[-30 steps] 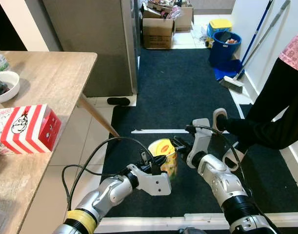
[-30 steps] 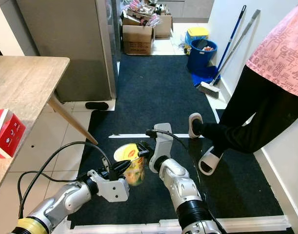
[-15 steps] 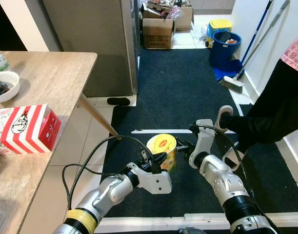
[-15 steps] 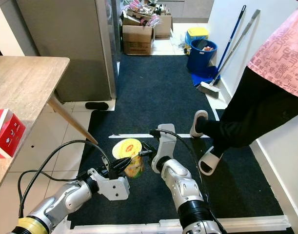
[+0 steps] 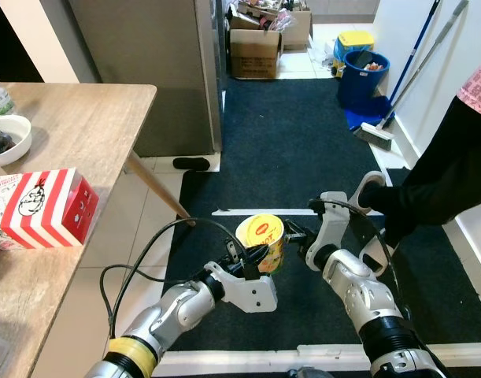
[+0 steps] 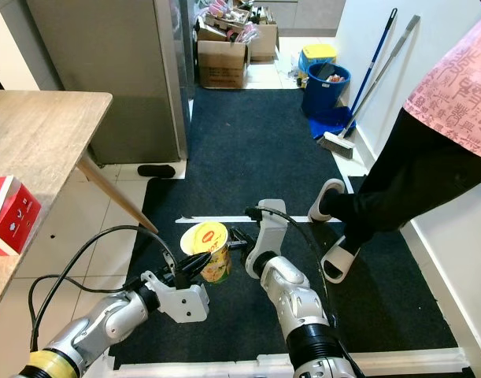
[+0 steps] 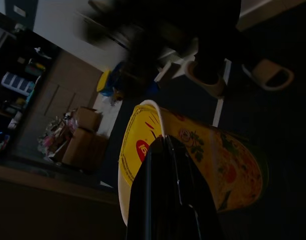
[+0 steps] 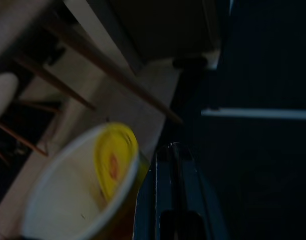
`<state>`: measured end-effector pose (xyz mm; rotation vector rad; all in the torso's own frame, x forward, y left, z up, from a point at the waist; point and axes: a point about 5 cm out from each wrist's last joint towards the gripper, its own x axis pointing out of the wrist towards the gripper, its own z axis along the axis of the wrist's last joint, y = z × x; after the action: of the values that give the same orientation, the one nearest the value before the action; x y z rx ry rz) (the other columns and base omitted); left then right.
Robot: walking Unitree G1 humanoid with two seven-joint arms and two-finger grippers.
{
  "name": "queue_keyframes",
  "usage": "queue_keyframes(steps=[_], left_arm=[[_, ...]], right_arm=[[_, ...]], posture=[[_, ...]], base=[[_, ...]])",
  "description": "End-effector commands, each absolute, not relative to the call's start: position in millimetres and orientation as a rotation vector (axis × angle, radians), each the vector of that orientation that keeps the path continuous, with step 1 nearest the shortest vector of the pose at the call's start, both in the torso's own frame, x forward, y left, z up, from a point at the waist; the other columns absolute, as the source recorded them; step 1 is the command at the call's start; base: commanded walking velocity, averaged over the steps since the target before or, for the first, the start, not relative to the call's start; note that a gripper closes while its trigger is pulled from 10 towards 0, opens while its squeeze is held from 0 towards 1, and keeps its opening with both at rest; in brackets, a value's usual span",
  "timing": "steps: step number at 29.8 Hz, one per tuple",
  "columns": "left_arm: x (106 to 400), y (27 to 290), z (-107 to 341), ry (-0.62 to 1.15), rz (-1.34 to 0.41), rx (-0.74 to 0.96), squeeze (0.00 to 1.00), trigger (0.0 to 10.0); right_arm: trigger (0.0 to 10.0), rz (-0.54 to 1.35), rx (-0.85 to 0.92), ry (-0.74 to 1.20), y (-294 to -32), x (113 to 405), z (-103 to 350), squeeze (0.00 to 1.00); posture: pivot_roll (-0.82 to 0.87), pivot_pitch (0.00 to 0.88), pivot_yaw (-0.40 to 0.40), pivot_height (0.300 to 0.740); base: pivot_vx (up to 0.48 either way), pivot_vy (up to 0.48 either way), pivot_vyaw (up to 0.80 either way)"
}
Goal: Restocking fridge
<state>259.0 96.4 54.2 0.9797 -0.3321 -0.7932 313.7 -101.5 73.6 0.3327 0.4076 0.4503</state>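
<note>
Noodle cup in hand, not yet in the fridge

Held low over the dark rug [image 5: 287, 150]: a yellow noodle cup [image 5: 261, 242], pinched at the rim by the left gripper [image 5: 254, 256] alone, the right gripper [image 5: 297, 239] beside it, not holding it. Well apart from the grey fridge [image 5: 146, 55], door seemingly closed. Probably still to do: carrying over, opening, shelving. On the table [image 5: 83, 126], a striped box [image 5: 39, 206] and bowl [image 5: 10, 135]. A person's legs [image 5: 437, 189] close on the right.
</note>
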Motion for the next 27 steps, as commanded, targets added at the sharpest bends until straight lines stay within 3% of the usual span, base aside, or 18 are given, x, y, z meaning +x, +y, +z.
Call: queue_keyframes(steps=[1,2,3,4,11,16,23,24,27], left_arm=[[257,102,46,-0.295,-0.806,1.014,0.0,10.0],[258,103,43,-0.283,-0.803,1.021,0.0,10.0],[258,103,43,-0.283,-0.803,1.021,0.0,10.0],[259,103,42,-0.279,-0.799,1.025,0.0,10.0],[262,101,44,-0.311,-0.775,1.043,0.0,10.0],[263,100,48,-0.359,-0.761,1.052,0.0,10.0],[261,101,53,-0.403,-0.757,1.056,0.0,10.0],[261,100,53,-0.411,-0.756,1.058,0.0,10.0],[260,100,53,-0.416,-0.755,1.059,0.0,10.0]], right_arm=[[10.0,0.428,0.331,0.389,-106,314,80,0.0],[10.0,0.424,0.324,0.351,-109,315,90,0.8],[10.0,0.424,0.324,0.351,-109,315,90,0.8],[10.0,0.427,0.337,0.33,-111,316,97,1.0],[10.0,0.409,0.498,0.417,-105,313,97,1.0],[10.0,0.489,0.681,0.51,-86,303,95,1.0],[10.0,0.475,0.694,0.603,-79,309,96,1.0],[10.0,0.469,0.642,0.633,-78,311,96,0.0],[10.0,0.469,0.573,0.667,-80,312,96,0.0]], posture=[[0.0,0.078,-0.03,0.74],[-0.01,0.08,-0.032,0.74],[-0.01,0.08,-0.032,0.74],[-0.01,0.081,-0.034,0.74],[-0.01,0.082,-0.038,0.74],[0.0,0.085,-0.044,0.74],[0.0,0.087,-0.048,0.74],[0.0,0.088,-0.051,0.74],[0.0,0.088,-0.057,0.74]], base=[[0.0,0.0,0.0],[0.0,0.0,0.0],[0.0,0.0,0.0],[0.0,0.0,0.0],[0.0,0.0,0.0],[0.0,0.0,0.0],[0.0,0.0,0.0],[0.0,0.0,0.0],[0.0,0.0,0.0]])
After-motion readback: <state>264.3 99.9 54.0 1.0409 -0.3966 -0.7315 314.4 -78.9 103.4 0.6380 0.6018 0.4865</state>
